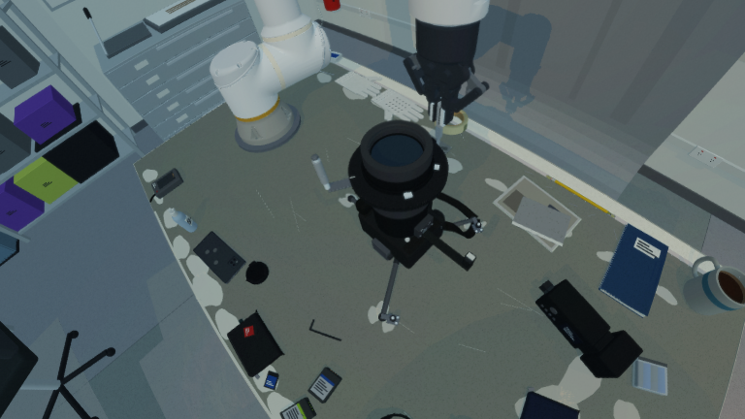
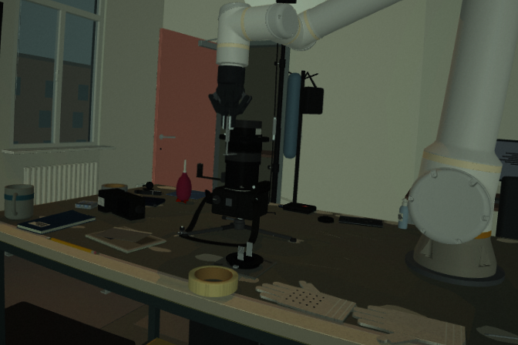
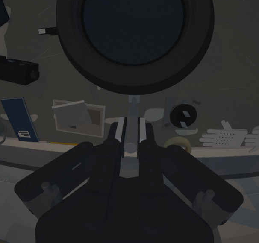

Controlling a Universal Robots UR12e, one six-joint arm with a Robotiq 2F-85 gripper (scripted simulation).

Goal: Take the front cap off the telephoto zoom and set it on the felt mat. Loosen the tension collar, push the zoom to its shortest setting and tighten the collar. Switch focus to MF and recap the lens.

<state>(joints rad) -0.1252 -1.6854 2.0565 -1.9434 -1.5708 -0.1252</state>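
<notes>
My gripper (image 3: pixel 130 131) points straight down beside the telephoto zoom (image 1: pixel 396 173), at its top. Its two fingers clamp a small upright ribbed grey handle (image 3: pixel 130 135) that stands off the side of the lens barrel (image 2: pixel 242 155). The lens stands upright on a camera body (image 2: pixel 235 202) with tripod legs. Its front glass (image 3: pixel 133 22) is bare. The front cap (image 3: pixel 183 115) lies on the square felt mat (image 2: pixel 246 262) near the table's edge, between the lens and a roll of tape (image 2: pixel 213 280).
Behind the lens stands the arm's base (image 1: pixel 263 112), with a drawer cabinet beyond. A pair of gloves (image 2: pixel 311 297) lies by the table edge. A second camera (image 1: pixel 588 329), a blue notebook (image 1: pixel 634 269), a mug (image 1: pixel 714 285) and papers (image 1: pixel 538 214) lie on the same side.
</notes>
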